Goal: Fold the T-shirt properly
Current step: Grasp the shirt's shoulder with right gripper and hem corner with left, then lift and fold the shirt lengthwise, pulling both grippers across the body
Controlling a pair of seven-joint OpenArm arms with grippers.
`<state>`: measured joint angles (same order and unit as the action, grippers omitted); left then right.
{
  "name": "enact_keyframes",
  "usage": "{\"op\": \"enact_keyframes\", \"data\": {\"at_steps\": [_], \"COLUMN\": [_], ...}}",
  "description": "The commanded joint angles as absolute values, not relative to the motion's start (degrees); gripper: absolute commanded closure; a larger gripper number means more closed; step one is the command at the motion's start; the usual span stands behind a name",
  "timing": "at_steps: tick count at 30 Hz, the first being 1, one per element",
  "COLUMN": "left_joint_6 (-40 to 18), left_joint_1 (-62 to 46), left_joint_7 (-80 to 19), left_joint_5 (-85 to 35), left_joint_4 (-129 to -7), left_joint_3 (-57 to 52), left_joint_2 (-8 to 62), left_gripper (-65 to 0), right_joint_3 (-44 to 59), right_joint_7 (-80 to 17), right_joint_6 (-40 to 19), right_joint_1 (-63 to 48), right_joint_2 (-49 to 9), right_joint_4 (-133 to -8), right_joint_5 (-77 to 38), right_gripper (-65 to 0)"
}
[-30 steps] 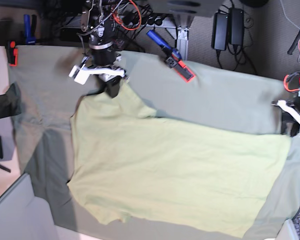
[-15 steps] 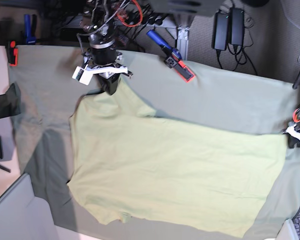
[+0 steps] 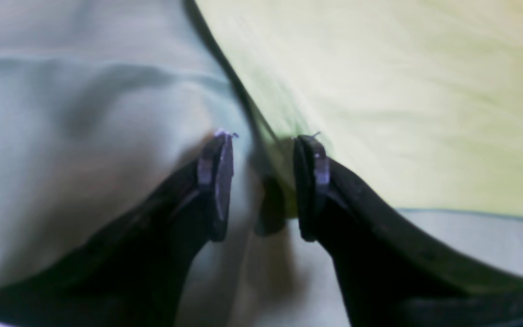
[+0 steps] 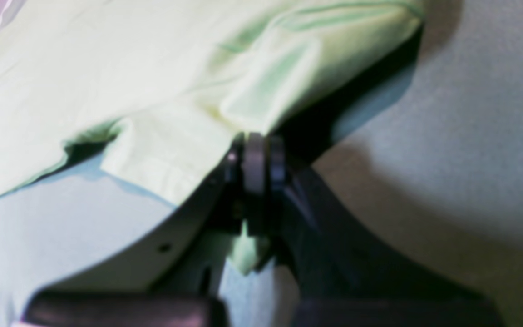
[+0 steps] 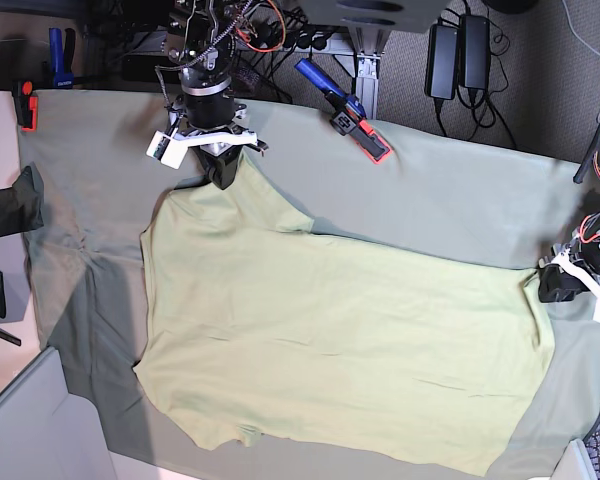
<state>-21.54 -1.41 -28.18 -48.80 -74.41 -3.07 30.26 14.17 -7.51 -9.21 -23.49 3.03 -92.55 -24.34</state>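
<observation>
The pale yellow-green T-shirt [image 5: 340, 340] lies spread flat on the dull grey-green sheet [image 5: 450, 190]. My right gripper [image 5: 222, 175] is at the shirt's far left sleeve corner. In the right wrist view it [image 4: 254, 141] is shut on a fold of the shirt [image 4: 107, 68], with cloth poking out behind the fingers. My left gripper [image 5: 558, 285] is at the shirt's right edge. In the left wrist view it [image 3: 265, 138] is open, low over the sheet [image 3: 84, 113], with the shirt's edge [image 3: 402, 91] reaching into the gap between the fingers.
A blue and red clamp [image 5: 348, 118] pins the sheet at the back, and a red one [image 5: 24, 105] at the far left corner. A dark garment [image 5: 10, 205] hangs off the left edge. Cables and power bricks [image 5: 455, 55] lie behind the table. A grey panel [image 5: 30, 430] stands front left.
My left gripper has moved down along the shirt's right edge, and that edge has shifted left. My right gripper has stayed in place and closed on the sleeve corner.
</observation>
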Motion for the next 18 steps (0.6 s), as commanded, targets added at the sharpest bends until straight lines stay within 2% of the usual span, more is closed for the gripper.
{"op": "enact_keyframes", "data": {"at_steps": [1,11,18], "left_joint_6": [-23.4,-23.4,-23.4], "left_joint_1": [-0.5,-0.5,-0.3], "left_joint_7": [-27.5,-28.1,-27.7], "left_joint_5": [-50.5,-52.3,-52.4], "left_joint_4": [-75.7,-75.8,-75.8], "left_joint_3": [-3.6,-3.4,-3.3], "left_joint_2": [31.3,31.1,28.3], "left_gripper": [-25.8,-25.9,-25.9], "right_joint_3": [14.3,14.3,14.3], "right_joint_7": [-6.2,-6.2,-6.2], "right_joint_6": [-9.4,-9.4,-9.4], "right_joint_1": [-23.5,-23.5,-23.5], "right_joint_2": [3.0,3.0,3.0], "right_joint_4": [-93.4,-93.4,-93.4], "right_joint_5": [-24.2,-24.2,-24.2], "right_gripper": [0.0,0.0,0.0]}}
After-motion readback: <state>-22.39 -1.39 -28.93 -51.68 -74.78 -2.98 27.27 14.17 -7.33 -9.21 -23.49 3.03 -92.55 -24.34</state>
